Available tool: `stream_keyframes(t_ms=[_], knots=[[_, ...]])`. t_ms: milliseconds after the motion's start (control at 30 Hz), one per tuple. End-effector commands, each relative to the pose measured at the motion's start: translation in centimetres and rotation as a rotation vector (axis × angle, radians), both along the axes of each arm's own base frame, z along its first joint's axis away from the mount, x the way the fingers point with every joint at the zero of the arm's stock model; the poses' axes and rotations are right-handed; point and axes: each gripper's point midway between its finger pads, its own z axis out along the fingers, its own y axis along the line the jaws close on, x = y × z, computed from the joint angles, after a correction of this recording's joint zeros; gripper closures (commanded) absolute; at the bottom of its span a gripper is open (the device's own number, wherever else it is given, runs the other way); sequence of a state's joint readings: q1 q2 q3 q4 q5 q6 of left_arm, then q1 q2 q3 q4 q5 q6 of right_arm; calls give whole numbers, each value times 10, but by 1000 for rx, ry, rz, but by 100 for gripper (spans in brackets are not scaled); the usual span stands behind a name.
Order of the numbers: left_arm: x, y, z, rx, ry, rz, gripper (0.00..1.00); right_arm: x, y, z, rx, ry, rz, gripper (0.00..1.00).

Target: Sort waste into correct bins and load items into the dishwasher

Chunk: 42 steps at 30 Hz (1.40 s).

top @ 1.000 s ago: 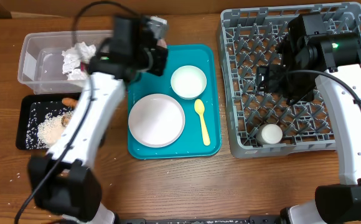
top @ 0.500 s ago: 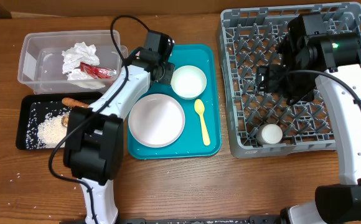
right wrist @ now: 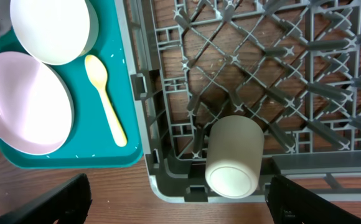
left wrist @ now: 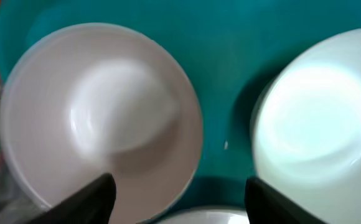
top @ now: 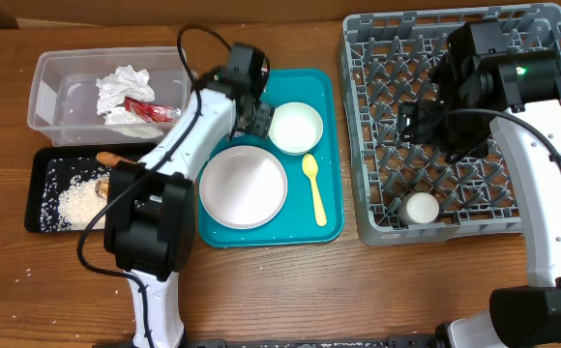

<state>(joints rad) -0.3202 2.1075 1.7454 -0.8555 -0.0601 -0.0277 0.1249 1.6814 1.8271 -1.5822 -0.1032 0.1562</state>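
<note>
My left gripper (top: 255, 114) (left wrist: 180, 200) hangs open low over the teal tray's back left. In the left wrist view a pale pinkish bowl (left wrist: 99, 118) lies to its left, a white bowl (top: 293, 127) (left wrist: 320, 127) to its right, and the plate (top: 243, 186) (left wrist: 213, 215) shows at the bottom edge. Nothing is gripped. The yellow spoon (top: 313, 184) (right wrist: 106, 99) lies right of the plate. My right gripper (top: 414, 124) (right wrist: 182, 208) is open above the dish rack (top: 542, 68), over the white cup (top: 421, 207) (right wrist: 233, 155) standing upside down.
The clear tub (top: 48, 92) at back left holds crumpled napkins (top: 121, 90) and the red wrapper (top: 151, 109). The black tray (top: 44, 198) in front of it holds rice (top: 75, 200), a carrot piece (top: 111, 158) and a brown lump (top: 103, 184). Rice grains dot the table.
My left arm came down lower over the teal tray and its jaws opened. The red wrapper now shows in the tub. The right arm has not moved.
</note>
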Motion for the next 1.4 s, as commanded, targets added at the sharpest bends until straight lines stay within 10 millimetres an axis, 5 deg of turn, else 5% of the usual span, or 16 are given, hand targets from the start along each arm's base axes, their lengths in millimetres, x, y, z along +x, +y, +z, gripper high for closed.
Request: stream_keyframes(t_ms=[0, 200, 433, 700, 1000, 1233, 1367], knots=[[5, -6, 89, -71, -97, -3, 36, 2, -2, 11, -1, -43, 3, 7], [-55, -26, 123, -230, 112, -60, 36, 2, -2, 11, -1, -43, 3, 7], [-136, -17, 114, -198, 446, -94, 45, 2, -2, 11, -1, -43, 3, 7], [-185, -30, 104, -109, 538, -150, 46, 0, 1, 11, 14, -37, 6, 7], [-198, -11, 101, 12, 397, 61, 47, 1, 18, 15, 98, -44, 33, 7], [-210, 23, 112, -23, 164, 293, 42, 6, 64, 20, 168, -94, 117, 8], [-219, 43, 105, -32, 125, 353, 25, 7, 101, 12, 196, -115, 163, 8]])
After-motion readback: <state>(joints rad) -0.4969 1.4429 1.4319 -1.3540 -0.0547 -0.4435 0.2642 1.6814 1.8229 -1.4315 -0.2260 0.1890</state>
